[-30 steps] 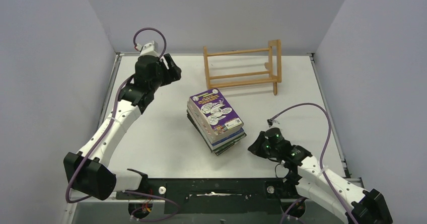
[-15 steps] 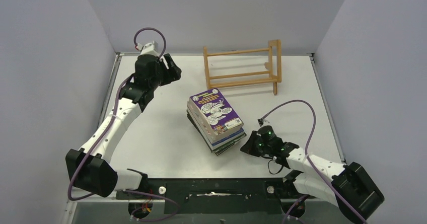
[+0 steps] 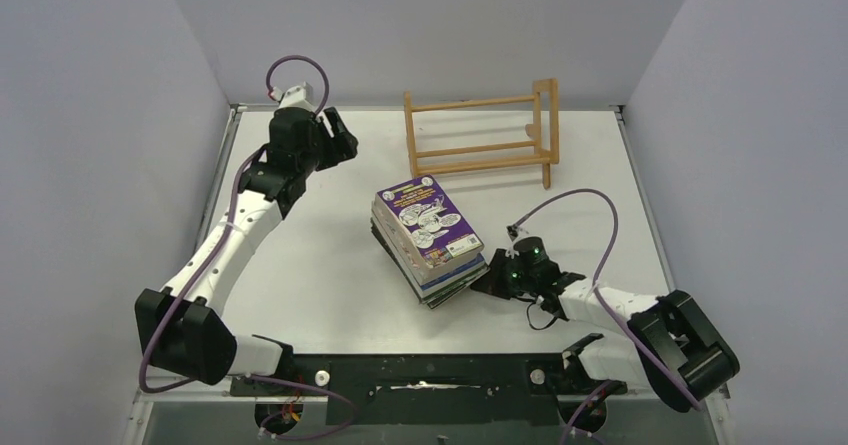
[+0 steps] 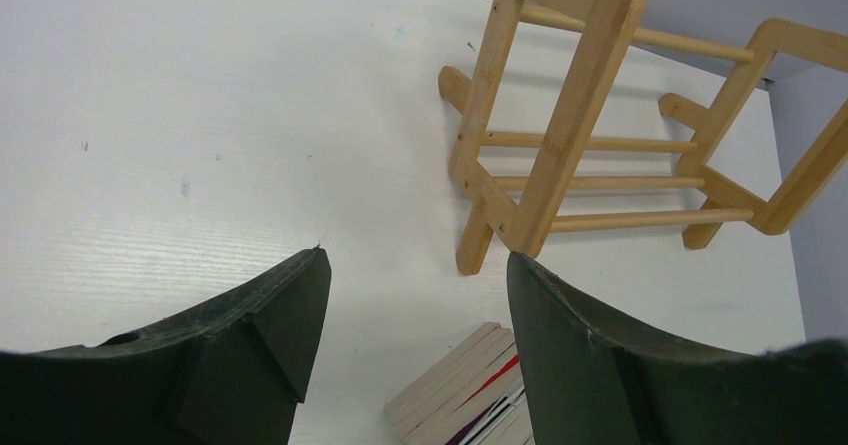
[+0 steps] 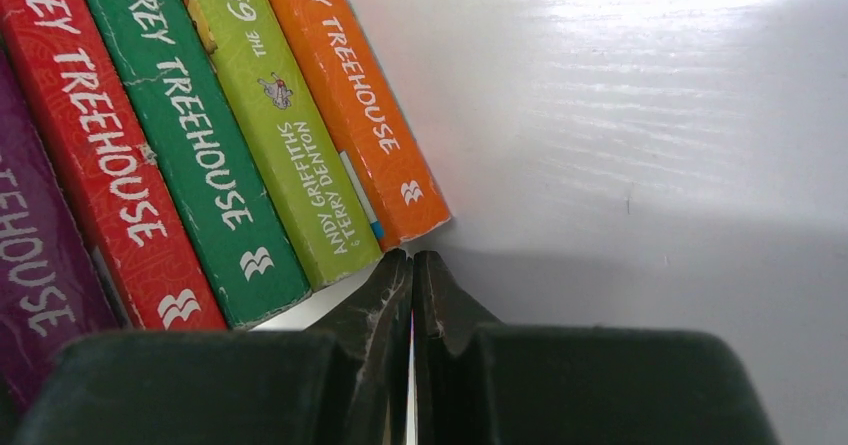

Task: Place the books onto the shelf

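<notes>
Lab cell: bare grey walls [image 3: 90,115]

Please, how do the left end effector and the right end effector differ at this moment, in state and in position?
The left end effector stands open; the right end effector is shut on nothing. The left end effector is raised near the shelf, apart from the books; the right end effector lies low over the table, its tip by a corner of the orange book. Both hold nothing.
</notes>
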